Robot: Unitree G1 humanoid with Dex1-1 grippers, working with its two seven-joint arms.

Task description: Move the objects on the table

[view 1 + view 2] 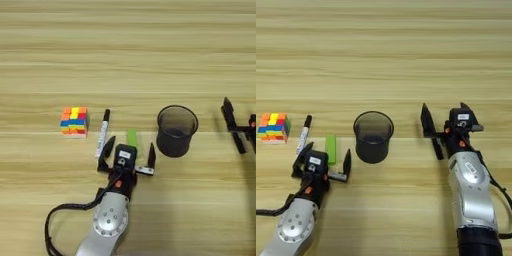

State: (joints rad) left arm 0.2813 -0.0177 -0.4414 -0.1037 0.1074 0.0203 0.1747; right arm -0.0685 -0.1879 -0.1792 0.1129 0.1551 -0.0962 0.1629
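Left gripper, 2 fingers spread w/ the flat green bar between tips: looks light, stiff, thin, so pinch its long edges; right gripper also spread.

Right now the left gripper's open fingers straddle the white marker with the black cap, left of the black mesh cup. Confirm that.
Wrong in one respect: the left gripper straddles the flat green bar, not the white marker with the black cap, which lies just outside its left finger. The right eye view shows it. The black mesh cup does stand to the right.
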